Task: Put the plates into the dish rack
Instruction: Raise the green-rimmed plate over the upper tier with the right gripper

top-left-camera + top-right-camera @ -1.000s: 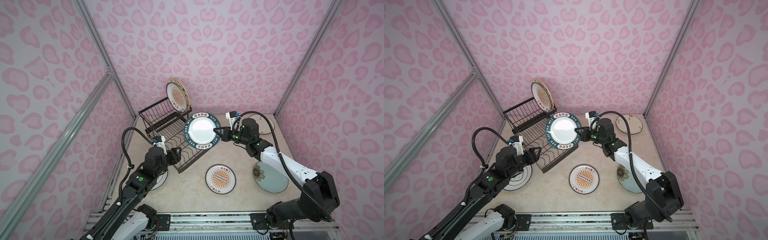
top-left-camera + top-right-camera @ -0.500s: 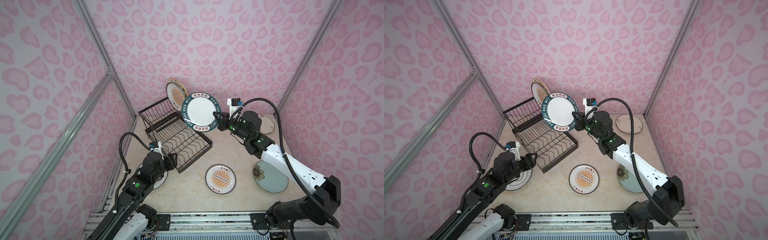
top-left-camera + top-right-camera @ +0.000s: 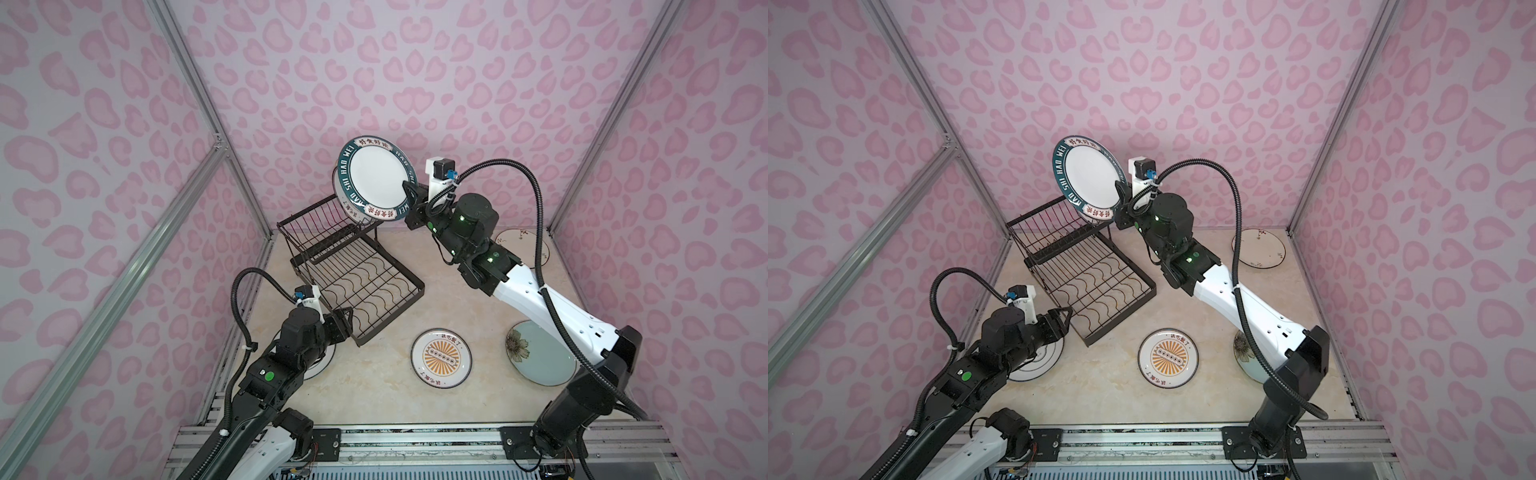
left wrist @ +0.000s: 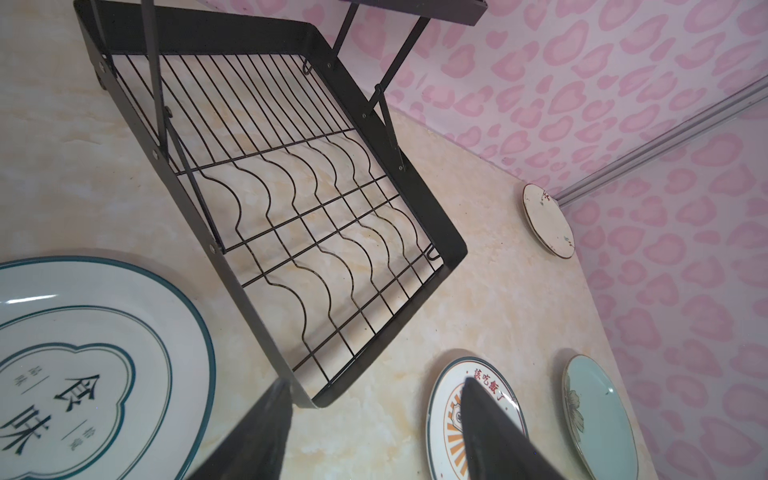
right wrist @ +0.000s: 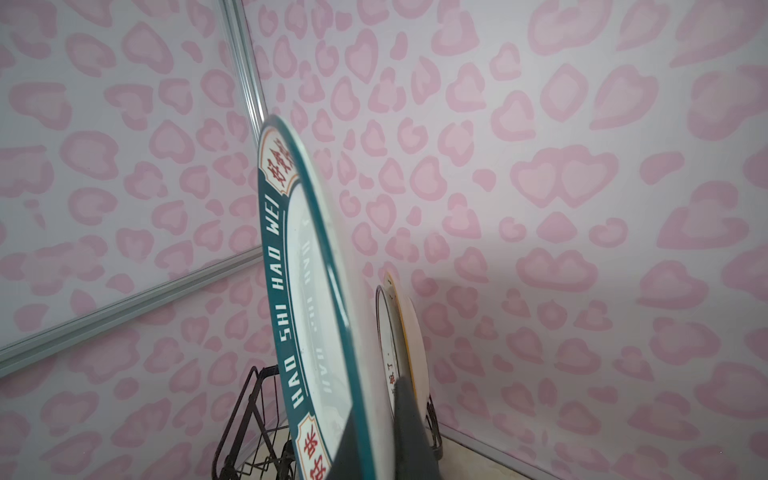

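Note:
My right gripper is shut on the rim of a white plate with a dark teal lettered rim. It holds that plate upright in the air, over the raised basket of the black wire dish rack. Two other plates stand in that basket close behind it, with only their edges showing. My left gripper is open and empty, just off the rack's near corner. Its arm partly covers a white plate with teal rings on the table.
An orange sunburst plate lies flat in front of the rack. A pale blue-green plate lies under my right arm. A white speckled plate lies at the back right corner. Pink patterned walls stand on three sides.
My right gripper has carried the lettered plate up and back, from over the rack's wavy tray to above the raised basket. My left arm has drawn back toward the front left.

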